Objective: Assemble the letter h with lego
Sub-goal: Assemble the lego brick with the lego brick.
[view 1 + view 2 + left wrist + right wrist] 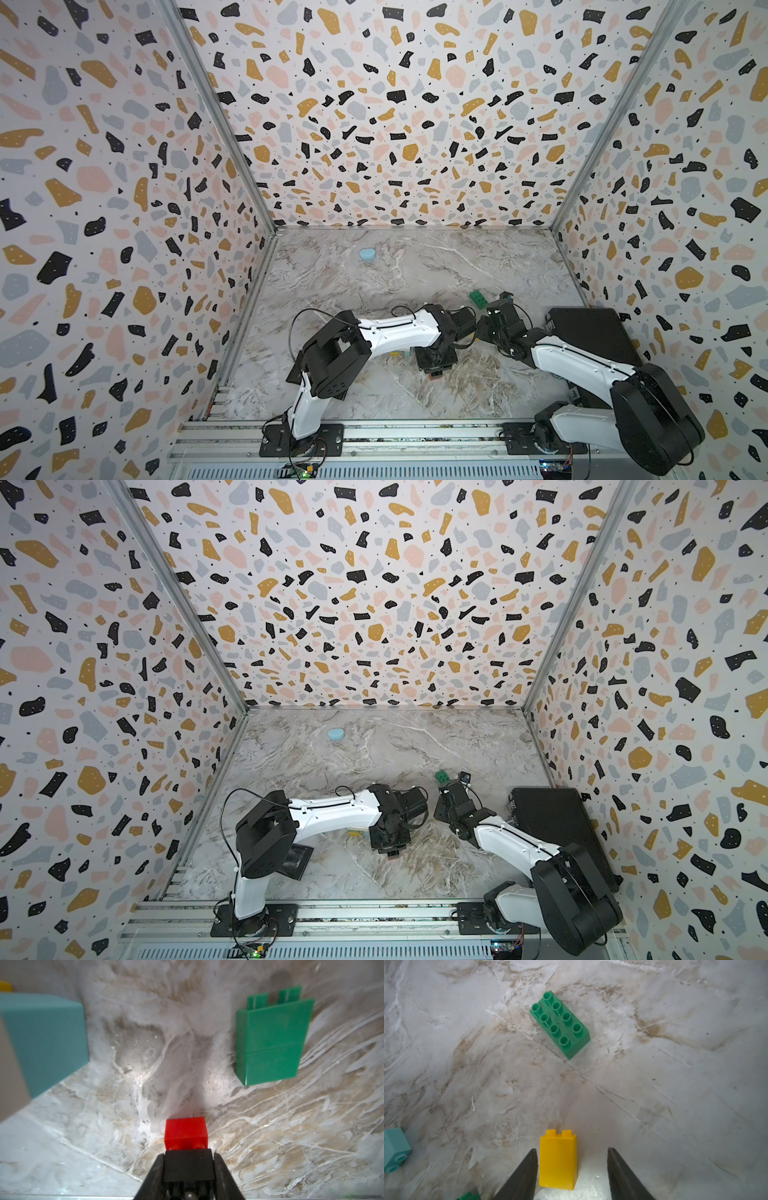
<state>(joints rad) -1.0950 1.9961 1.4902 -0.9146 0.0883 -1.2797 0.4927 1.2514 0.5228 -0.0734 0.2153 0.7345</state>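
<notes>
In both top views the left arm (395,328) and right arm (573,361) meet over a grey marble-patterned tabletop (374,299), boxed in by terrazzo-print wall panels (395,124); a dark green studded plastic brick (478,298) lies just beside the right arm's tip; a smooth pale-blue oval lump (367,253) sits well apart near the back wall. In the left wrist view the left gripper (188,1155) is clenched on a small black plastic brick (188,1169) with a red plastic brick (186,1135) joined to its far end; a green two-brick stack (272,1043) lies on its side ahead, a light blue plastic block (45,1043) close by. In the right wrist view the right gripper (572,1150) stands released, jaws either side of a tall yellow plastic brick (558,1161), apparently on its side; we judge gathering is in hand and the letter unbuilt; next, those jaws must close squarely and lift without skewing the brick.
</notes>
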